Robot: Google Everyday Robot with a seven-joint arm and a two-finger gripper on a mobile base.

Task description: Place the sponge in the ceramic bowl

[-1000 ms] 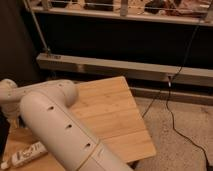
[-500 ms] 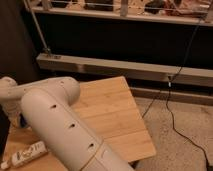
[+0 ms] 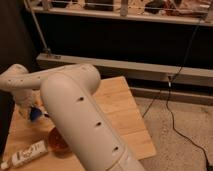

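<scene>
My white arm reaches from the lower middle up and to the left across the wooden table. Its gripper hangs over the table's left part. The small dark blue sponge sits in the gripper, which is shut on it, well above the wood. The reddish-brown ceramic bowl stands below and to the right of the gripper, near the table's front. The arm hides the bowl's right half. Sponge and bowl are apart.
A white bottle with dark print lies at the table's front left corner. Behind the table runs a dark wall with a pale ledge and a railing above. A black cable trails over the speckled floor on the right.
The arm has shifted right and away from the table's left edge. The blue sponge and the bowl now show beside it.
</scene>
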